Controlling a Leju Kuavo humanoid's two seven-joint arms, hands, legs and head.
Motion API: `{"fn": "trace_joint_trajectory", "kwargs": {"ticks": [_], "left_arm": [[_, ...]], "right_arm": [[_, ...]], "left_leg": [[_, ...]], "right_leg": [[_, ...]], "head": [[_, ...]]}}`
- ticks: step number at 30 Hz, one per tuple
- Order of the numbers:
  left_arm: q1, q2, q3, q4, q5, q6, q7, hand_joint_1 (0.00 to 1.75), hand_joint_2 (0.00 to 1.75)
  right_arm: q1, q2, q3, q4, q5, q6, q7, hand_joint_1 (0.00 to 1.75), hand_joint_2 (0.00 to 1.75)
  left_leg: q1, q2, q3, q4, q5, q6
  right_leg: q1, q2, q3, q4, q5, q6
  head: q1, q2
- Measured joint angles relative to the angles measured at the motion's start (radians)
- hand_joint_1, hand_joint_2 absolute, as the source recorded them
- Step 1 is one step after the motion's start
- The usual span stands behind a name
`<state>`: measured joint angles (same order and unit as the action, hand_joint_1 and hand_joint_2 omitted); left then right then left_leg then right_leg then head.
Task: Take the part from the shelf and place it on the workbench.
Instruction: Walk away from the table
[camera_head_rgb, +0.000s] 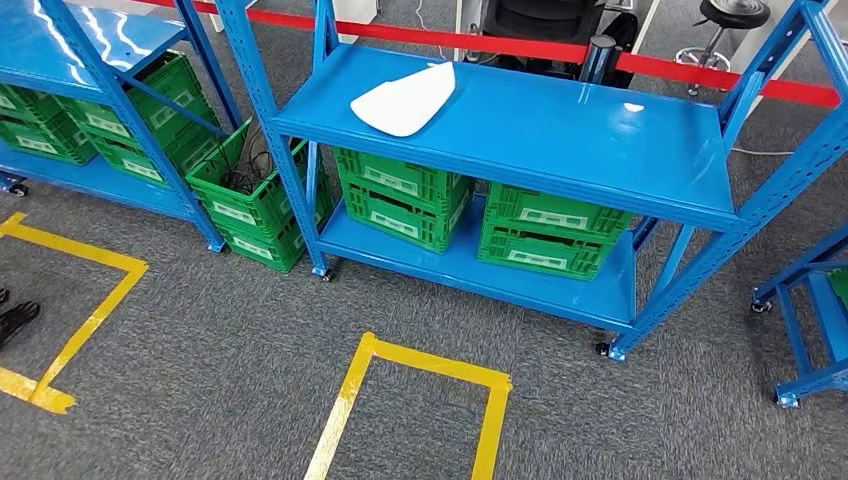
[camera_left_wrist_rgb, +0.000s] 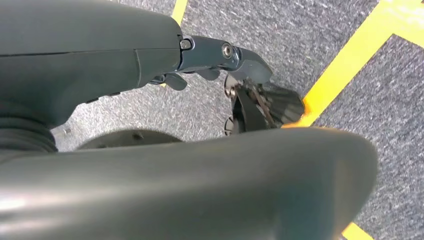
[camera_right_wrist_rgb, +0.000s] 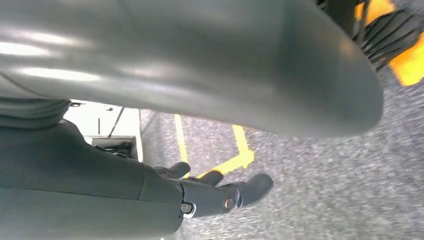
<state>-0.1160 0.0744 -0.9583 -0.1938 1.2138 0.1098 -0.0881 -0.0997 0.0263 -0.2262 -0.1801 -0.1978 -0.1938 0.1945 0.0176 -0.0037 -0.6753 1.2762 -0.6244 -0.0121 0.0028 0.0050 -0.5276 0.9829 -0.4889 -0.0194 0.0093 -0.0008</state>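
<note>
The part (camera_head_rgb: 405, 98) is a flat white piece with a smooth, slightly glossy skin and rounded corners, wide at one end and tapering to a narrower squared tip. It lies on the top board of the middle shelf (camera_head_rgb: 560, 130), near that board's left front edge. Its long axis runs diagonally, the wide end toward the front left, the narrow tip toward the back right.

The shelf is blue painted metal with perforated uprights and small castors. Its top board is shiny enough to carry a small white glare spot near the right. On its lower board sit green crates (camera_head_rgb: 400, 197) of ribbed plastic, stacked in twos, each with a pale label on the front; the writing is too small to read. Two more stacked crates stand on the floor between this shelf and the next rack (camera_head_rgb: 70, 60), with dark cables in the top one.

The floor is grey speckled carpet marked with yellow tape (camera_head_rgb: 425, 362) in open rectangles. A red barrier (camera_head_rgb: 500, 44) runs behind the shelf.

The left hand (camera_left_wrist_rgb: 210, 60) hangs over the carpet, dark fingers slightly curled and apart, holding nothing. The right hand (camera_right_wrist_rgb: 215, 192) likewise hangs above the carpet, fingers loosely extended and spread, nothing in them
</note>
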Motion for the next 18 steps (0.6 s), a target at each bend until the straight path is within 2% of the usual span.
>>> {"fn": "trace_joint_trajectory", "kwargs": {"ticks": [1, 2, 3, 4, 5, 6, 9, 11, 12, 14, 15, 16, 17, 18], "left_arm": [[0.001, 0.0, -0.001, 0.0, -0.001, 0.001, 0.0, 0.0, 0.0], [0.001, 0.001, -0.001, 0.0, -0.002, 0.002, 0.0, 0.0, 0.0], [0.001, 0.002, -0.002, 0.0, -0.002, 0.002, 0.0, 0.0, 0.0], [0.0, 0.002, -0.002, 0.0, -0.003, 0.003, -0.001, 0.0, 0.0], [-0.002, 0.002, -0.002, 0.0, -0.004, 0.003, -0.001, 0.0, 0.0], [-0.002, 0.002, -0.002, -0.001, -0.005, 0.003, -0.001, 0.0, 0.0], [-0.002, 0.0, -0.002, -0.002, -0.006, 0.003, 0.0, 0.0, 0.0], [-0.001, -0.001, -0.003, -0.003, -0.007, 0.003, 0.001, 0.0, 0.0], [-0.001, -0.002, -0.003, -0.003, -0.007, 0.003, 0.0, 0.0, 0.0], [-0.001, -0.001, -0.003, -0.003, -0.008, 0.003, -0.003, 0.0, 0.0], [-0.001, -0.001, -0.003, -0.003, -0.008, 0.003, -0.006, 0.0, 0.0], [0.0, -0.001, -0.003, -0.003, -0.007, 0.003, -0.008, 0.0, 0.0], [0.0, -0.001, -0.003, -0.003, -0.007, 0.003, -0.011, 0.0, 0.0], [0.0, -0.001, -0.003, -0.003, -0.007, 0.002, -0.013, 0.0, 0.0]], "right_arm": [[0.0, 0.0, 0.0, 0.0, -0.003, 0.0, -0.001, 0.0, 0.0], [0.001, 0.001, 0.0, 0.0, -0.007, -0.001, -0.002, 0.0, 0.0], [0.002, 0.001, 0.0, 0.0, -0.009, -0.002, -0.002, 0.0, 0.0], [0.003, 0.002, 0.0, 0.0, -0.012, -0.004, -0.003, 0.0, 0.0], [0.002, 0.002, 0.0, 0.0, -0.014, -0.005, -0.004, 0.0, 0.0], [0.002, 0.002, 0.0, 0.0, -0.016, -0.007, -0.005, 0.0, 0.0], [-0.001, 0.002, 0.0, 0.0, -0.021, -0.013, -0.01, 0.0, 0.0], [-0.002, 0.001, 0.0, 0.0, -0.023, -0.016, -0.013, 0.0, 0.0], [-0.003, 0.001, 0.0, 0.0, -0.024, -0.017, -0.014, 0.0, 0.0], [-0.001, 0.002, 0.0, 0.0, -0.025, -0.02, -0.014, 0.0, 0.0], [0.0, 0.002, 0.0, 0.0, -0.026, -0.021, -0.013, 0.0, 0.0], [0.001, 0.002, 0.0, 0.0, -0.026, -0.022, -0.012, 0.0, 0.0], [0.002, 0.002, 0.0, 0.0, -0.027, -0.023, -0.011, 0.0, 0.0], [0.002, 0.002, 0.0, 0.0, -0.029, -0.024, -0.01, 0.0, 0.0]], "left_leg": [[0.001, 0.0, -0.009, -0.004, 0.021, -0.001], [0.001, 0.0, 0.002, -0.045, 0.058, -0.001], [0.002, 0.001, 0.027, -0.111, 0.102, 0.0], [0.002, 0.002, 0.055, -0.177, 0.131, 0.0], [0.002, 0.002, 0.081, -0.226, 0.146, 0.003], [0.001, 0.001, 0.098, -0.252, 0.147, 0.007], [-0.001, 0.0, 0.113, -0.26, 0.135, 0.023], [0.003, 0.0, 0.118, -0.263, 0.132, 0.032], [0.004, 0.0, 0.12, -0.264, 0.13, 0.037], [0.002, 0.0, 0.124, -0.263, 0.122, 0.042], [0.0, -0.001, 0.129, -0.263, 0.117, 0.043], [-0.001, -0.001, 0.137, -0.263, 0.111, 0.043], [-0.001, -0.002, 0.146, -0.263, 0.104, 0.043], [-0.002, -0.004, 0.158, -0.264, 0.097, 0.041]], "right_leg": [[0.0, 0.001, 0.006, 0.0, -0.005, 0.001], [-0.001, 0.002, 0.015, 0.001, -0.011, 0.003], [-0.001, 0.003, 0.023, 0.002, -0.018, 0.007], [0.0, 0.003, 0.027, 0.004, -0.027, 0.013], [0.001, 0.004, 0.028, 0.006, -0.036, 0.019], [0.003, 0.004, 0.028, 0.007, -0.042, 0.025], [0.001, 0.004, 0.031, 0.008, -0.054, 0.041], [-0.002, 0.003, 0.014, 0.054, -0.082, 0.052], [-0.004, 0.002, -0.014, 0.108, -0.107, 0.056], [-0.007, 0.002, -0.097, 0.246, -0.156, 0.061], [-0.008, 0.002, -0.131, 0.293, -0.16, 0.061], [-0.008, 0.002, -0.149, 0.304, -0.143, 0.06], [-0.007, 0.002, -0.148, 0.274, -0.106, 0.056], [-0.006, 0.002, -0.131, 0.213, -0.056, 0.051]], "head": [[-0.003, 0.0], [-0.007, 0.0], [-0.012, 0.0], [-0.016, 0.0], [-0.019, 0.0], [-0.019, 0.0], [-0.013, 0.0], [-0.006, 0.0], [0.001, 0.0], [0.013, 0.0], [0.015, 0.0], [0.018, 0.0], [0.021, 0.0], [0.025, 0.0]]}}
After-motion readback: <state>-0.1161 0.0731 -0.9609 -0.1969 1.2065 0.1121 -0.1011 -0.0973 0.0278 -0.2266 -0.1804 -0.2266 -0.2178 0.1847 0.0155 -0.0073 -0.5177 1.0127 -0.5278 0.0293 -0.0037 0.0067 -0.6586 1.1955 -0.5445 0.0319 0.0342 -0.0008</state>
